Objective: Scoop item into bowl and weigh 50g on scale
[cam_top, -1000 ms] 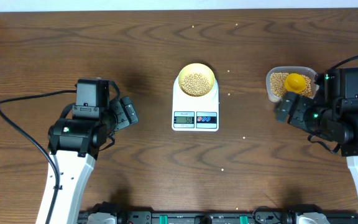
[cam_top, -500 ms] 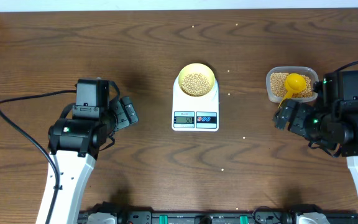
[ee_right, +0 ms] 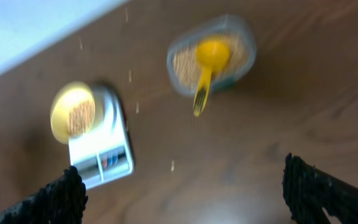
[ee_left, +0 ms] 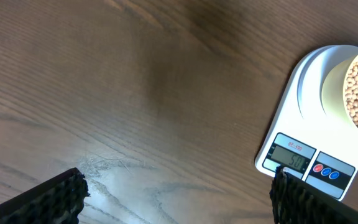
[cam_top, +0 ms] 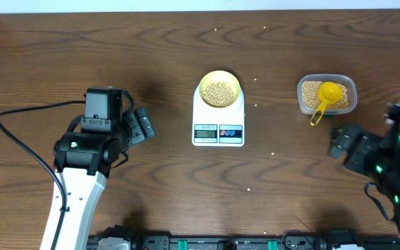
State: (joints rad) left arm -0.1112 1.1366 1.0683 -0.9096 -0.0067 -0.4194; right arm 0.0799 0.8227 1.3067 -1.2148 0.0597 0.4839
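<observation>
The left gripper (cam_top: 144, 125) hovers over the worktop (cam_top: 82, 48), jaws spread. At centre the bowl (cam_top: 220, 73) of beans (cam_top: 219, 92) sits on the scale (cam_top: 218, 121). To the right, the yellow scoop (cam_top: 328, 94) lies in the clear container (cam_top: 301, 89), and the right gripper (cam_top: 335, 142) holds nothing, jaws spread. Scooping looks done; only the reading needs confirming. The left wrist view brings the display close, though barely legible; overhead cannot resolve it.

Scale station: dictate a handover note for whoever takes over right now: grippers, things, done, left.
Left gripper open, empty, left of the scale.
Right gripper open, empty, clear of the scoop.
Bowl sits on the scale, holding beans. Scoop lies in the clear container.
Done: scooping, it seems; display looks like 50.
Left: confirm the reading; stray beans lie on the table.
</observation>
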